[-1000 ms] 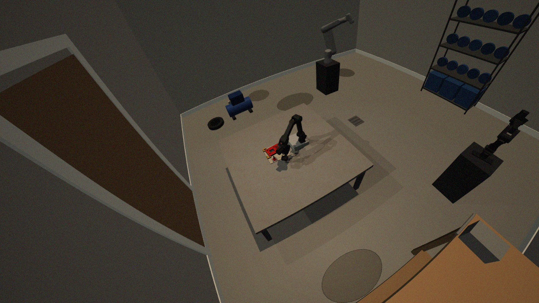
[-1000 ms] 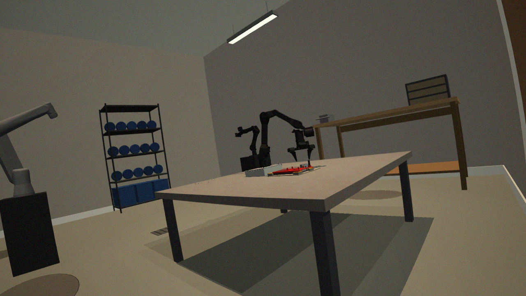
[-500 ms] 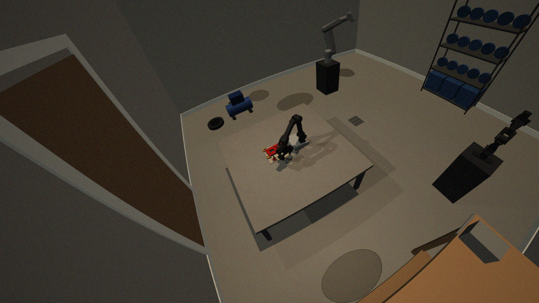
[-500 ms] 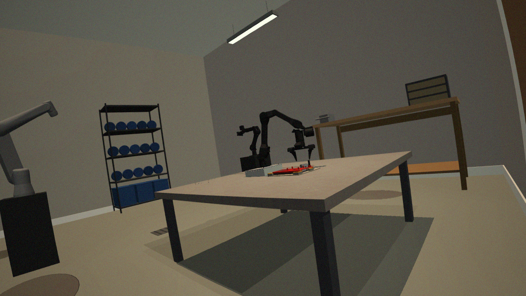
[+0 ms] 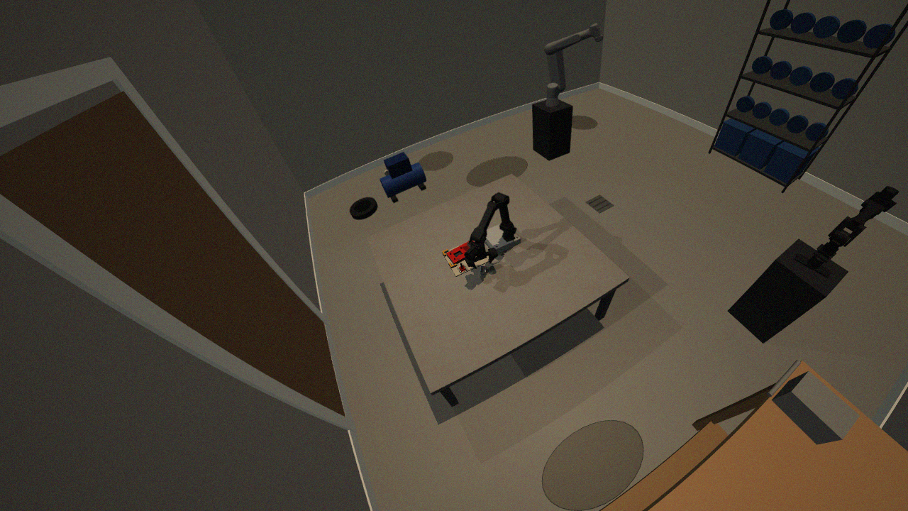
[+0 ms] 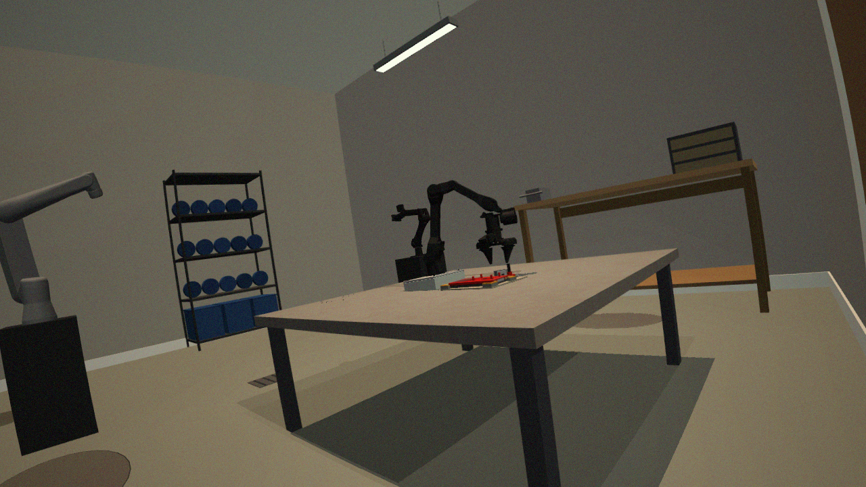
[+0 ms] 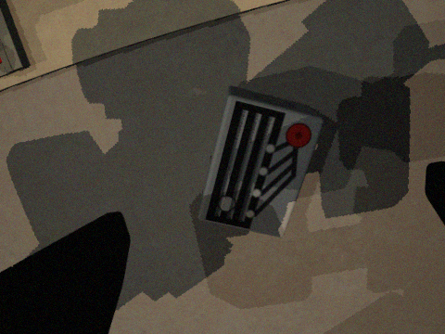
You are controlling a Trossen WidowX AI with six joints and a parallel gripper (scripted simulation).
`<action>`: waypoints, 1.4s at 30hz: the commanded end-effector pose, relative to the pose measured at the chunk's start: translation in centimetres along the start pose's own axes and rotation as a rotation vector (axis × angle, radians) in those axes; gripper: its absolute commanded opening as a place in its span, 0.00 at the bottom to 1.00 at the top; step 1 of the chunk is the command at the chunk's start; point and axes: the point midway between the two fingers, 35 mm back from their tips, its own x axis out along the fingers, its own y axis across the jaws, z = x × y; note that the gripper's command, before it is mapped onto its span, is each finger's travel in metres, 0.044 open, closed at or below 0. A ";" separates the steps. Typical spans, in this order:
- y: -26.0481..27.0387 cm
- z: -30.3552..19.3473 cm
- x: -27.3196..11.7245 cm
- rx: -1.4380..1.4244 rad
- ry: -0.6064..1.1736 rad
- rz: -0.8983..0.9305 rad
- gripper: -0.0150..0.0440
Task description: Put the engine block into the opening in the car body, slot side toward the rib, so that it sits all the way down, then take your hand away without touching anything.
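The grey engine block (image 7: 252,167) lies on the table in the wrist view, with black slots, a slanted fan of dark bars and a red round cap on top. It is small and partly shaded in the top view (image 5: 486,270). My gripper (image 6: 498,260) (image 7: 276,203) is open and empty above the block, one finger low at the left and one at the right edge of the wrist view. The red car body (image 5: 455,255) (image 6: 478,281) lies flat beside it with a dark opening. The rib and the block's seating side cannot be made out.
A light grey tray (image 6: 431,283) lies beside the car body, near the arm's base. A short dark post (image 6: 508,268) stands at the car body's far end in the exterior view. The table's front edge (image 6: 387,330) is nearer than them. Dark arm shadows cross the block's surroundings.
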 end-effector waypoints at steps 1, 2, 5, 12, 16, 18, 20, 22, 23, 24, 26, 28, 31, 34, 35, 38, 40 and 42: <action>0.1 0.0 -0.2 0.149 0.003 0.002 1.00; 0.1 0.0 -0.2 0.184 0.003 0.002 1.00; 0.1 0.0 -0.2 0.289 0.003 0.002 1.00; 0.1 0.0 -0.2 0.410 0.003 0.002 1.00; 0.1 -0.1 -0.2 0.410 0.003 0.002 1.00; 0.2 -0.2 -0.2 0.410 0.004 0.002 1.00; 0.2 -0.2 0.2 0.410 0.004 0.002 1.00; 0.2 -0.2 1.1 0.410 0.004 0.002 1.00; 0.2 -0.2 1.3 0.410 0.004 0.002 1.00; 0.2 -0.2 1.3 0.410 0.004 0.002 1.00; 0.2 -0.2 1.3 0.410 0.004 0.002 1.00; 0.2 -0.2 1.5 0.410 0.004 0.002 1.00; 0.2 -0.2 2.0 0.410 0.004 0.002 1.00; 0.2 -0.2 2.5 0.410 0.004 0.002 1.00; 0.2 -0.2 2.6 0.410 0.003 0.002 1.00; 0.2 -0.2 3.1 0.410 0.003 0.002 1.00; 0.2 -0.2 3.4 0.410 0.003 0.002 1.00; 0.2 -0.2 3.8 0.410 0.003 0.002 1.00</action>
